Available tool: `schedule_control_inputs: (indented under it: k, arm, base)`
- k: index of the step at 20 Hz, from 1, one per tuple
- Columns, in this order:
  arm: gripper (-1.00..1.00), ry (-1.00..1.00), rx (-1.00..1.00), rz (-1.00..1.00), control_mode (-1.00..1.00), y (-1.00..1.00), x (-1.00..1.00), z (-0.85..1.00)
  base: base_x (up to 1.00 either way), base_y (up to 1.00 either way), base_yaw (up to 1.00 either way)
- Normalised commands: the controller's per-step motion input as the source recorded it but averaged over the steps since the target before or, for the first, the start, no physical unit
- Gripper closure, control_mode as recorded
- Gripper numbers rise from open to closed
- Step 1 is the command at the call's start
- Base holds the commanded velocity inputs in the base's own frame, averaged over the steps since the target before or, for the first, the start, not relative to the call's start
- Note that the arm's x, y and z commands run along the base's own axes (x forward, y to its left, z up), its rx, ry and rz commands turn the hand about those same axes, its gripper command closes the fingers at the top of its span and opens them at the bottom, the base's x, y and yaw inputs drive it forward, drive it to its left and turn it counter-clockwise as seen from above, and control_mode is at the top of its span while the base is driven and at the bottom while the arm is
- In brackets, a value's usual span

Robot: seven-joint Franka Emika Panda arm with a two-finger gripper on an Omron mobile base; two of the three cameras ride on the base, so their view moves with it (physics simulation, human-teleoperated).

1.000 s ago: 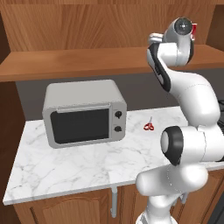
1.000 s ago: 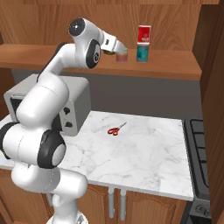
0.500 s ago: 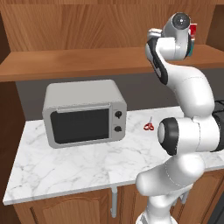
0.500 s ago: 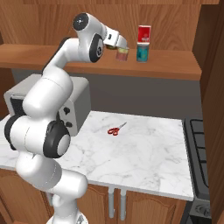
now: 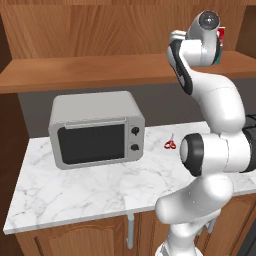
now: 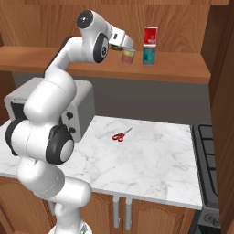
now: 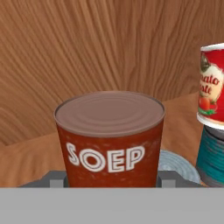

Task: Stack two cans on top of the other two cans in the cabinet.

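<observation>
In the hand view the dark red-brown can (image 7: 109,135), lettered SOEP, stands upright between my fingers, and my gripper (image 7: 111,180) is shut on it. Just behind and below it shows the grey lid of the pale yellow-green can (image 7: 176,164). To the right, the bright red can (image 7: 212,83) sits on the teal-blue can (image 7: 213,153). In the right base view my gripper (image 6: 124,45) hovers over the pale yellow-green can (image 6: 129,57) on the cabinet shelf (image 6: 183,68), left of the red can (image 6: 151,34) stacked on the teal-blue can (image 6: 148,55).
Under the shelf a grey microwave (image 5: 95,130) stands on the marble counter (image 5: 75,190). Red-handled scissors (image 6: 120,135) lie on the counter. The cabinet's wooden side wall (image 6: 219,59) rises right of the cans. A stove edge (image 6: 215,151) borders the counter.
The arm's upper links have swung and the hand has risen a little above the pale can, still holding the dark red-brown can. The stacked red and teal cans have not moved.
</observation>
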Motion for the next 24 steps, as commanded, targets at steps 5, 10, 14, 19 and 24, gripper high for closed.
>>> schedule_control_inputs:
  k: [5,10,14,19,24]
  arm:
    - [1.0,0.0,0.0,0.0,-1.0,0.01,-0.02,0.0]
    - [1.0,0.0,0.0,0.0,-1.0,0.03,0.0,0.01]
    - [1.0,0.0,0.0,0.0,-1.0,0.18,-0.02,0.0]
    - [1.0,-0.02,0.0,0.0,-1.0,0.17,-0.09,0.0]
    - [1.0,-0.07,0.0,0.0,-1.0,0.04,0.0,0.01]
  base:
    - [0.0,0.0,0.0]
    - [0.0,0.0,0.0]
    - [0.0,0.0,0.0]
    - [0.0,0.0,0.0]
    - [0.0,0.0,0.0]
